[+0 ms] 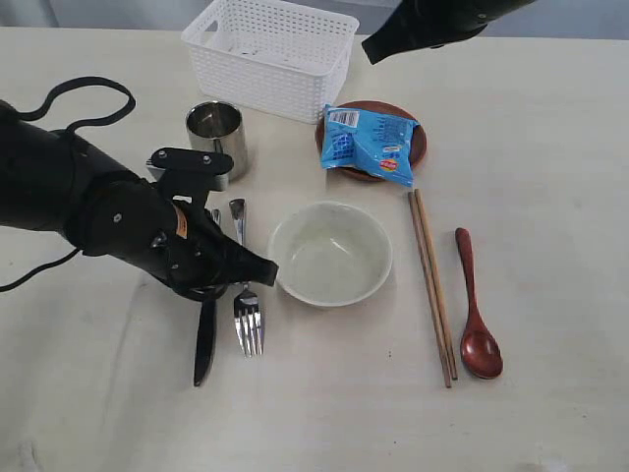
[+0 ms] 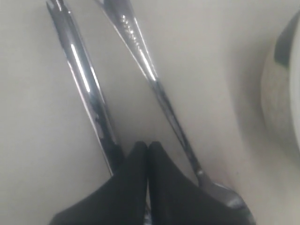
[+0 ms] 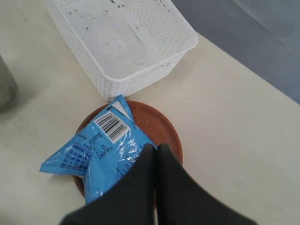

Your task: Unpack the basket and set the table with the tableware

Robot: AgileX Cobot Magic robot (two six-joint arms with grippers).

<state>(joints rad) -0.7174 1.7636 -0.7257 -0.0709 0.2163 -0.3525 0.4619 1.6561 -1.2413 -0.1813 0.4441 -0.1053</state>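
The white basket [image 1: 270, 54] [image 3: 122, 42] stands empty at the back of the table [image 1: 550, 197]. In front of it are the steel mug [image 1: 216, 138], and the brown plate [image 1: 371, 110] [image 3: 161, 126] with a blue snack packet [image 1: 369, 146] [image 3: 98, 150] on it. The cream bowl [image 1: 330, 253] sits in the middle. Left of it lie the fork [image 1: 246, 295] [image 2: 145, 65] and knife [image 1: 206, 339] [image 2: 86, 79]; right of it, the chopsticks [image 1: 432, 285] and wooden spoon [image 1: 477, 315]. My left gripper [image 1: 267, 267] [image 2: 148, 145] is shut and empty, low between fork and knife. My right gripper [image 1: 378, 49] [image 3: 155, 147] is shut and empty, above the plate.
The left arm's black body and cable [image 1: 88, 98] cover the table's left side. The bowl's wall [image 2: 281, 108] is close beside the left gripper. The mug's edge [image 3: 4, 89] shows in the right wrist view.
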